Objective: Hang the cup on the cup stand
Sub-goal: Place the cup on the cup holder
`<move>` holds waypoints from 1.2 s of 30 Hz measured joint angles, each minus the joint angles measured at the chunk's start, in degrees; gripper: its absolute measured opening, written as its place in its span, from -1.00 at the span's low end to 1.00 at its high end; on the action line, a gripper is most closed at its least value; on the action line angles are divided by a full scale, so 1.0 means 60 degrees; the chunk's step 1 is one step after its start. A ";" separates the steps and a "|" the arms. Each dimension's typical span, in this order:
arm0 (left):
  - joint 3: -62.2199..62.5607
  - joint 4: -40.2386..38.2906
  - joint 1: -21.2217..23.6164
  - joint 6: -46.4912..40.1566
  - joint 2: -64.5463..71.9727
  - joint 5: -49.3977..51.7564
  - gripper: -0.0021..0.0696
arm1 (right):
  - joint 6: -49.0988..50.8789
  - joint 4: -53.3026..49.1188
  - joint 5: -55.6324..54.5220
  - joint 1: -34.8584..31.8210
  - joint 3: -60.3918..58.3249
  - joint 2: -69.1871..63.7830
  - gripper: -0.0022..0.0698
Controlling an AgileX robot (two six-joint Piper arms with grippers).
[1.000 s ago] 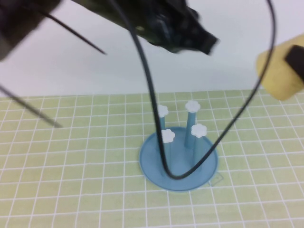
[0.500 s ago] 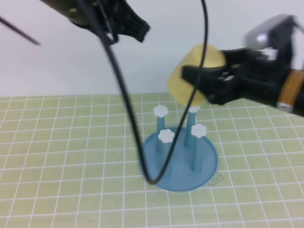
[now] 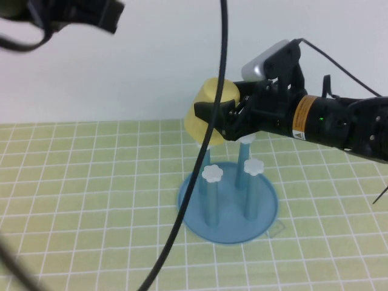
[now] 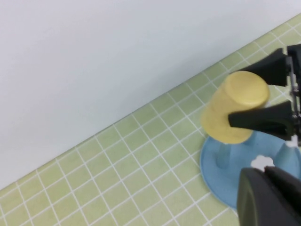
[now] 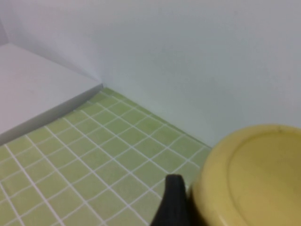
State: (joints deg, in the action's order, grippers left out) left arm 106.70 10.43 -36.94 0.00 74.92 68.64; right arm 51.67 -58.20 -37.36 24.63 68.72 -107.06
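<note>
The yellow cup is upside down in my right gripper, which is shut on its sides. The cup hangs mouth down over the back left post of the blue cup stand and hides that post's cap. The two front caps show, and the back right cap is partly hidden. In the left wrist view the cup sits between the right gripper's black fingers above the stand. My left gripper is shut, empty, raised and off to the left. The right wrist view shows the cup's bottom.
A black cable hangs in front of the high view across the stand. The green grid mat covers the table. A white wall stands behind it. The left arm is at the top left.
My right gripper has carried the cup left and down, from beside the stand to over its back left post. The left arm has swung away to the upper left.
</note>
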 joint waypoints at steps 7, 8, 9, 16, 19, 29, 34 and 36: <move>-0.2155 0.0000 0.0000 0.0419 -0.1431 -0.1230 -0.94 | 0.0000 -0.0317 0.0023 0.0026 0.0229 -0.0511 0.69; -0.2461 0.0024 0.0000 0.0479 -0.1603 -0.1424 -0.94 | 0.0000 -0.0360 0.0030 0.0066 0.0247 -0.0578 0.69; -0.2744 0.0062 0.0000 0.0551 -0.1785 -0.1558 -0.94 | 0.0000 -0.0437 0.0045 0.0081 0.0255 -0.0627 0.69; -0.3838 0.0278 0.0018 0.0972 -0.2387 -0.2039 -0.94 | -0.0592 -0.0895 0.0817 0.0582 0.0270 -0.0741 0.69; -0.3859 0.0315 0.0018 0.1035 -0.2414 -0.2059 -0.94 | -0.0890 -0.0948 0.1006 0.0698 0.0270 -0.0741 0.69; -0.3859 0.0152 0.0018 0.1116 -0.2414 -0.2403 -0.94 | -0.0988 -0.0925 0.1803 0.0721 0.0270 -0.0741 0.75; -0.3859 0.0107 0.0018 0.1228 -0.2414 -0.2768 -0.94 | -0.0873 -0.0904 0.1973 0.0721 0.0270 -0.0824 0.77; -0.3859 0.0091 0.0018 0.1265 -0.2414 -0.2782 -0.94 | -0.0676 -0.0862 0.1970 0.0721 0.0270 -0.0928 0.77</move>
State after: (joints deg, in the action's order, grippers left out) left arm 83.54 10.97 -36.83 7.59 60.44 51.94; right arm 47.61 -63.38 -25.53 28.95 70.34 -112.63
